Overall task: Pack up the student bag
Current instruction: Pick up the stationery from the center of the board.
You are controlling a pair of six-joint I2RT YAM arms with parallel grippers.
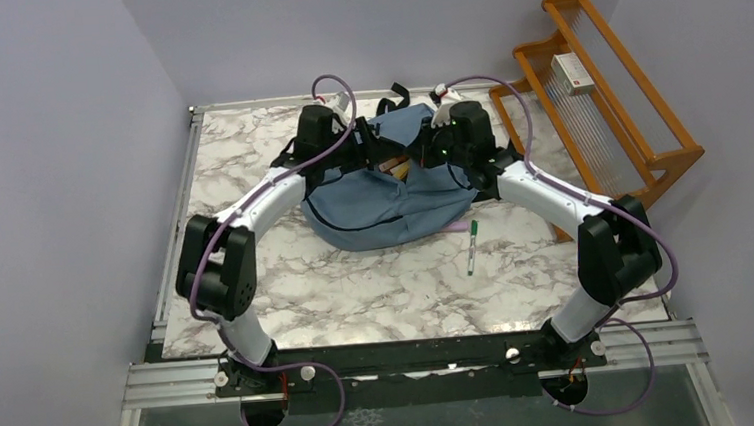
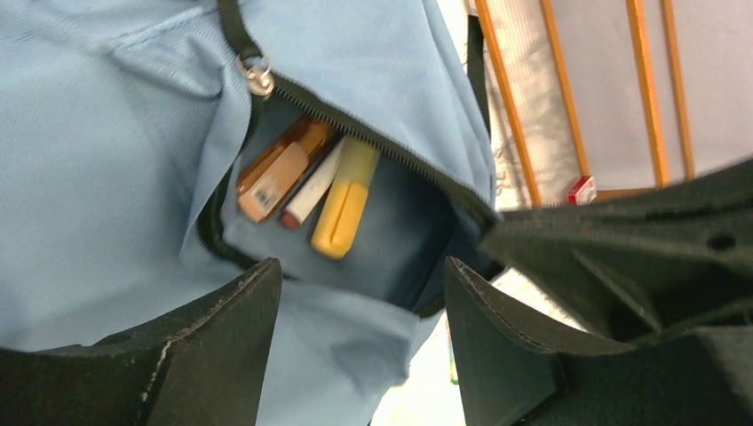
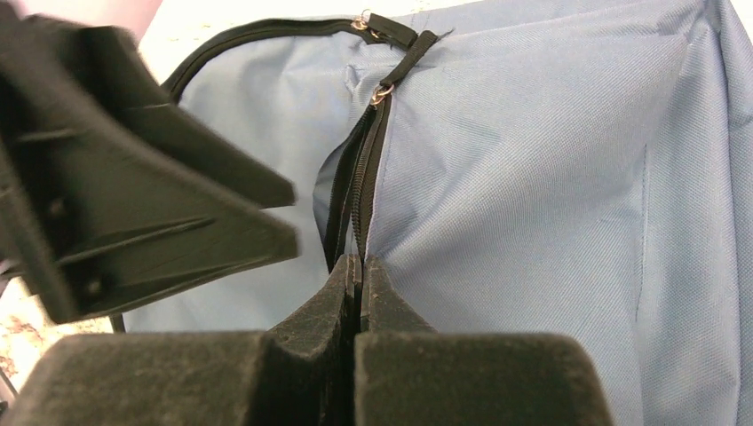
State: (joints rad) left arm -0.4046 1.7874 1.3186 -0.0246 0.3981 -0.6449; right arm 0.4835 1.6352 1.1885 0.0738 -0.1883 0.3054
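Below left gripper [image 2: 360, 266], student bag [image 2: 107, 133], unzipped

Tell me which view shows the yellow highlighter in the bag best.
Left wrist: the yellow highlighter lies unobstructed inside the student bag's open pocket. Top external: too small to tell. Right wrist: only fabric and zipper.

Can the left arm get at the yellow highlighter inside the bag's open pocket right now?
Probably yes. The left gripper hangs open over the unzipped pocket of the student bag, the right gripper pinches the zipper edge, and the yellow highlighter lies uncovered, though an orange marker and a white pen sit close beside it.
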